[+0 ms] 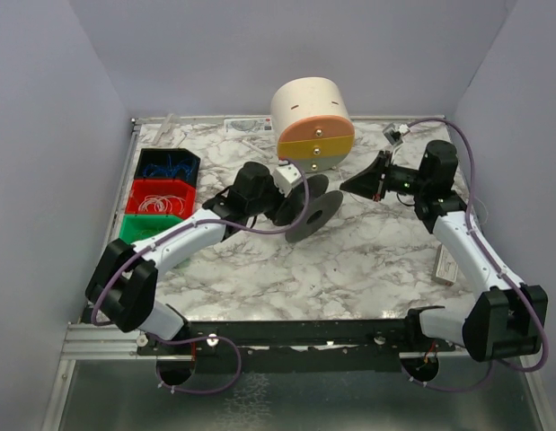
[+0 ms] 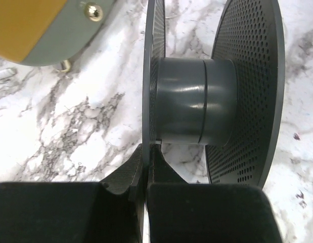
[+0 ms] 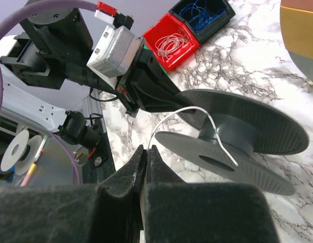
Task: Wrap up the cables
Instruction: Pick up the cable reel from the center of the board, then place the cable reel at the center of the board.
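A dark grey spool (image 1: 312, 212) with two perforated flanges stands on edge at the middle of the marble table. My left gripper (image 1: 286, 205) is shut on the rim of one flange (image 2: 147, 76); the bare hub (image 2: 194, 101) shows just beyond the fingertips. The right gripper (image 3: 147, 150) is shut on one end of a thin white cable (image 3: 189, 108). That cable arcs up from the jaws and comes down over the hub (image 3: 232, 134), its free end hanging in front of the lower flange. In the top view the right gripper (image 1: 349, 185) hovers just right of the spool.
A beige cylinder (image 1: 312, 124) with an orange and grey face stands right behind the spool. Three bins sit at the left edge: a black one with blue wires (image 1: 167, 166), a red one with white wires (image 1: 159, 197), a green one (image 1: 141, 228). A small box (image 1: 445, 267) lies at the table's right edge.
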